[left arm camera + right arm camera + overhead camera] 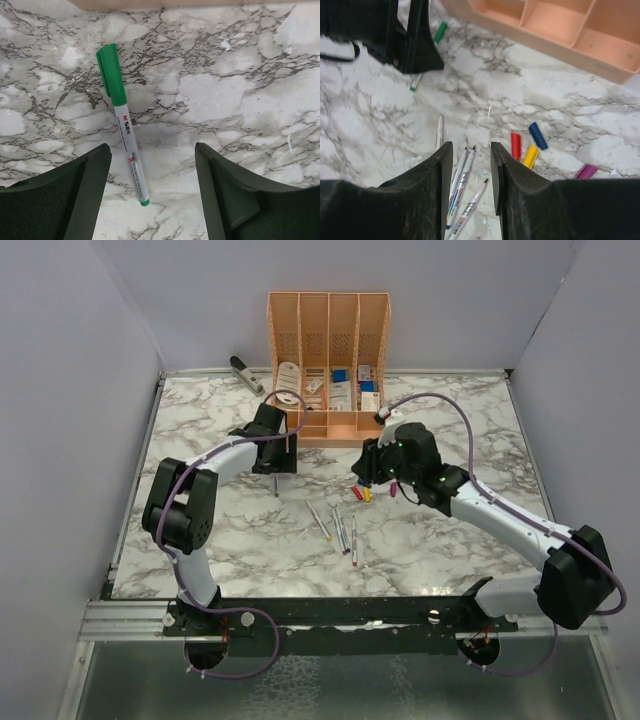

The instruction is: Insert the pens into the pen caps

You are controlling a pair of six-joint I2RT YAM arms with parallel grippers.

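Left gripper is hanging wide open, empty, over capped green pen; right gripper hovering part-open, empty; should be pinching lone uncapped pen mid-barrel, tip clear

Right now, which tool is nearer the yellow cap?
Right. The right tool hangs just beside the yellow cap; the left tool is well away, over the capped green pen.

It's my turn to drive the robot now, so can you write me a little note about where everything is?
Left gripper: fingers open, empty, above the green pen, which lies capped on the table.
Right gripper: fingers apart, empty, near the four bare pens.
The red cap, yellow cap, blue cap and purple cap lie loose beside them.
Done: one pen. Left: four.
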